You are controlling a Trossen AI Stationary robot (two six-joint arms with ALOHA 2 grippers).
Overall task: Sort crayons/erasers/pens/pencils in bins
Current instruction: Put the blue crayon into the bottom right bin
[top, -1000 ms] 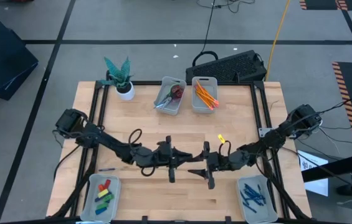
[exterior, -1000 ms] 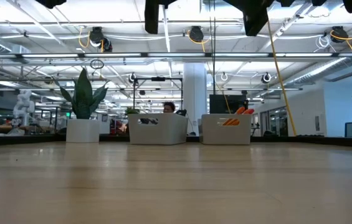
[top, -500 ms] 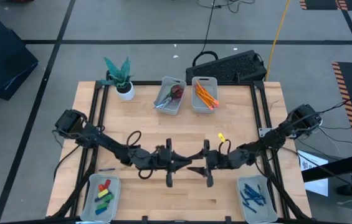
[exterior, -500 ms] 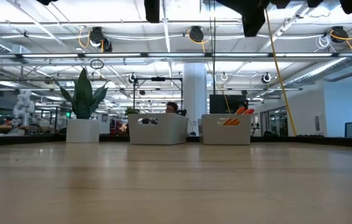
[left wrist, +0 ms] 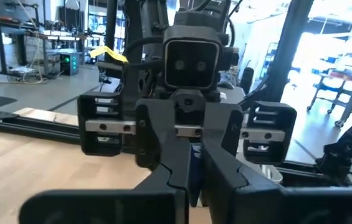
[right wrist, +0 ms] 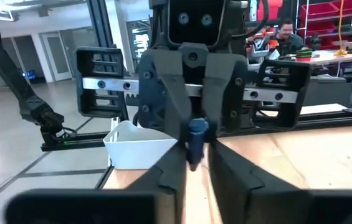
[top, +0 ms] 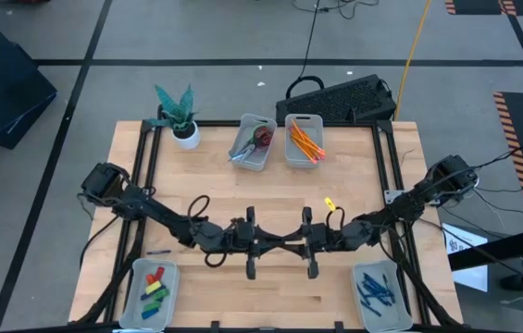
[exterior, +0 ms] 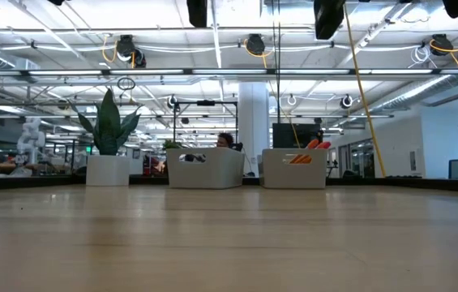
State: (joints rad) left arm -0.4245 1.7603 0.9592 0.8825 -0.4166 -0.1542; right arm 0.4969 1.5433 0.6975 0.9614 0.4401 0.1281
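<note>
Meeting tip to tip at table centre: left gripper (top: 263, 246) reaching in from 9 o'clock, right gripper (top: 291, 246) from 3 o'clock. Pinched between them, a dark blue pen (right wrist: 195, 134), clear of the wood, with both pairs of fingers drawn narrow around it. At 5 o'clock, a bin (top: 357, 276) of pens (top: 375, 289); at 7 o'clock, a bin (top: 137, 277) of erasers (top: 155, 288). At 12 o'clock, pencils (top: 304, 141) in the right-hand tray of a side-by-side pair. At 11 o'clock, a potted plant (top: 185, 136).

Robotics lab: workbenches (right wrist: 325, 59), ceiling cable trays (exterior: 229, 73).
</note>
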